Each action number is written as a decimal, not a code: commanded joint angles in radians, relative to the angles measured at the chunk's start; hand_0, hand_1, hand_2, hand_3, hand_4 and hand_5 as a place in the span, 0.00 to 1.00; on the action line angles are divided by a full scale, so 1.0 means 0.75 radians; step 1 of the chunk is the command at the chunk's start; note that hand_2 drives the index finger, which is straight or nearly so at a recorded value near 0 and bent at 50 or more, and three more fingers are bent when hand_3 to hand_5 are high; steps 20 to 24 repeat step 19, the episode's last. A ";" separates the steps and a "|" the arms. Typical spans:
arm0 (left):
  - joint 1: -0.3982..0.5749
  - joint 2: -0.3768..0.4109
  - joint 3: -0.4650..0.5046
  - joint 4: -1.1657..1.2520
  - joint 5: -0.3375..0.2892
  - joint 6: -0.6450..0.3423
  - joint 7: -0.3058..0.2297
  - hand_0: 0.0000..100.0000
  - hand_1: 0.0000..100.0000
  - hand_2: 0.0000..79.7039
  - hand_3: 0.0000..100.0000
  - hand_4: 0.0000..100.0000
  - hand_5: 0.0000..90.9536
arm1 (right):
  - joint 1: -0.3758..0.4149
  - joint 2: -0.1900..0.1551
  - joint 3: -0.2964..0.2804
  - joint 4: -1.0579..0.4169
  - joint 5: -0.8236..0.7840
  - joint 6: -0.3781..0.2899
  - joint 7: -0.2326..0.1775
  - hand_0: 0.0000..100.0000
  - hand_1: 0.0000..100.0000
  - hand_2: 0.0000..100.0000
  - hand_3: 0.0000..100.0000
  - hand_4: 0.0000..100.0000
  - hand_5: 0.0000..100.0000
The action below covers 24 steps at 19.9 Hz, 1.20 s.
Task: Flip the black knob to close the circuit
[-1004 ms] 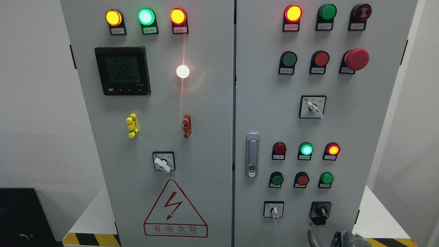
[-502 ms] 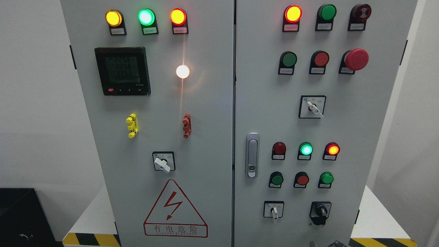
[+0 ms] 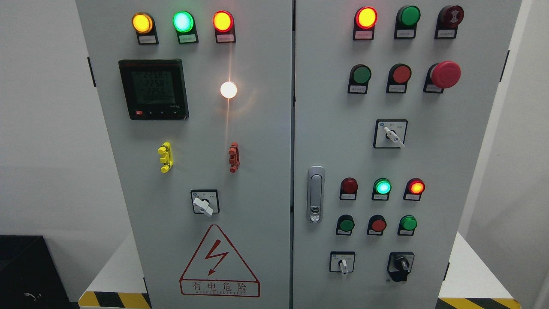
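Observation:
The black knob (image 3: pixel 401 264) sits on a black plate at the lower right of the grey cabinet's right door (image 3: pixel 429 171). Its handle points up and to the left. No robot hand or arm shows in the head view.
The right door also carries a white selector switch (image 3: pixel 343 265) left of the knob, another (image 3: pixel 392 135) higher up, a red mushroom button (image 3: pixel 445 74), lit lamps and a silver door latch (image 3: pixel 315 194). The left door holds a meter (image 3: pixel 153 89) and a danger sign (image 3: pixel 219 264).
The hand that showed at the bottom edge below the black knob has dropped out of view. The knob and lamps look the same.

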<state>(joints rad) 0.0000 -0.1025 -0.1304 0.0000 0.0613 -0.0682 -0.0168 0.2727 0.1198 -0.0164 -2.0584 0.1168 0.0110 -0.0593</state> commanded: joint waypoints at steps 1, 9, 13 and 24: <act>0.029 0.000 0.000 -0.031 0.000 -0.001 0.000 0.12 0.56 0.00 0.00 0.00 0.00 | 0.064 -0.008 -0.052 -0.023 -0.293 -0.027 0.061 0.00 0.00 0.03 0.16 0.10 0.01; 0.029 0.002 0.000 -0.031 0.000 -0.001 0.000 0.12 0.56 0.00 0.00 0.00 0.00 | 0.072 -0.010 -0.080 0.010 -0.346 -0.078 0.079 0.00 0.00 0.00 0.03 0.00 0.00; 0.029 0.002 0.000 -0.031 0.000 -0.001 0.000 0.12 0.56 0.00 0.00 0.00 0.00 | 0.072 -0.010 -0.080 0.010 -0.346 -0.078 0.079 0.00 0.00 0.00 0.01 0.00 0.00; 0.029 0.000 0.000 -0.031 0.000 -0.001 0.000 0.12 0.56 0.00 0.00 0.00 0.00 | 0.072 -0.008 -0.078 0.006 -0.346 -0.078 0.081 0.00 0.00 0.00 0.00 0.00 0.00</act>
